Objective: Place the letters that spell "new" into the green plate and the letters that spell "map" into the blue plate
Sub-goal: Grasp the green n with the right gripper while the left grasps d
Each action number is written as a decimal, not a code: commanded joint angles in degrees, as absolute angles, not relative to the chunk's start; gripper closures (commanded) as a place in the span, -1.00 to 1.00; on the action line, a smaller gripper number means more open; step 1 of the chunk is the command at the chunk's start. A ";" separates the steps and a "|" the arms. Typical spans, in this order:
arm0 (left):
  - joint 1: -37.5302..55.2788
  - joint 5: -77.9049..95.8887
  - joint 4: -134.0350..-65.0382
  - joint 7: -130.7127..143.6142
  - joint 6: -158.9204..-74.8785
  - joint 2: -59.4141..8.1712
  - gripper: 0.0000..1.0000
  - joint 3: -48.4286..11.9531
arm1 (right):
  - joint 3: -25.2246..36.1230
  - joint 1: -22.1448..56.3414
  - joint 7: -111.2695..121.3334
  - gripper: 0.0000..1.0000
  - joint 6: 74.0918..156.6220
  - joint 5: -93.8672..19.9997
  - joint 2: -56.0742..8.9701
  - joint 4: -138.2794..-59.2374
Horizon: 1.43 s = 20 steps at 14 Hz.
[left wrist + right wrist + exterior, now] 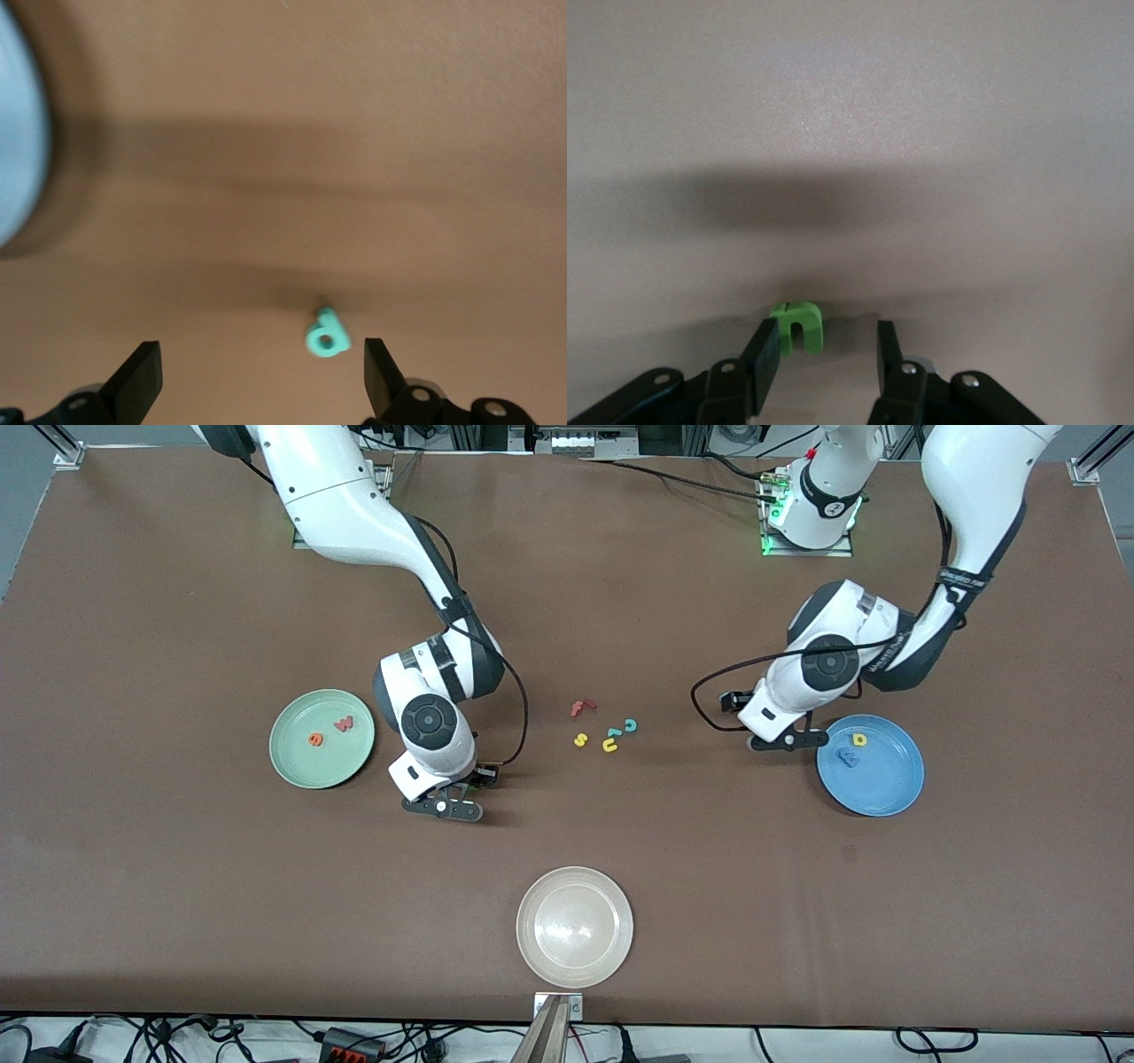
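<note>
The green plate [292,766] holds the orange e [315,739] and the red w [344,724]. The blue plate [886,788] holds the yellow a [858,739] and the blue m [848,757]. My right gripper [443,809] is low over the table beside the green plate. In the right wrist view its fingers, right gripper [826,332], stand half closed around the green n [797,327], which is close against one finger with a gap to the other. My left gripper [788,740] hangs wide open at the blue plate's edge [18,159]. The teal p [327,335] shows loose between its fingers, left gripper [260,354].
A cluster of spare letters lies mid-table between the arms: a red f [582,708], a yellow s [580,740], a yellow u [610,745] and a teal c [630,725]. A white plate [574,926] sits nearer the front camera.
</note>
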<state>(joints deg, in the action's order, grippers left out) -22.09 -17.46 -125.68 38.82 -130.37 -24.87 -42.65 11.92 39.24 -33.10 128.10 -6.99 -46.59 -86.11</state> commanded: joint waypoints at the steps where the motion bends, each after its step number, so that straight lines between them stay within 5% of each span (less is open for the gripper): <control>1: -21.28 -18.37 -131.39 42.18 -137.09 -22.76 -1.00 -43.24 | 11.51 39.11 -33.84 -0.03 127.62 -8.00 -47.64 -84.55; 7: -20.92 -21.08 -132.54 44.03 -140.80 -25.66 -0.55 -42.80 | 11.60 39.20 -27.60 -0.03 127.88 -7.65 -48.16 -82.62; 11: -20.83 -25.66 -132.36 49.56 -142.91 -28.83 -0.51 -42.45 | 11.51 39.73 -27.07 -0.03 128.23 -7.38 -49.30 -82.53; 17: -21.00 -26.98 -132.36 49.66 -142.91 -29.70 0.29 -42.36 | 11.51 39.02 -23.03 0.11 128.32 -7.21 -49.57 -82.18; 20: -21.18 -26.98 -132.28 49.66 -142.56 -29.80 0.81 -42.36 | 11.51 39.11 -23.03 0.37 128.32 -7.21 -49.57 -82.18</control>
<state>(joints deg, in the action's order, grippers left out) -20.84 -24.91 -132.25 48.30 -142.56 -29.17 -42.56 11.84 39.50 -24.04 128.43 -7.00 -48.52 -83.79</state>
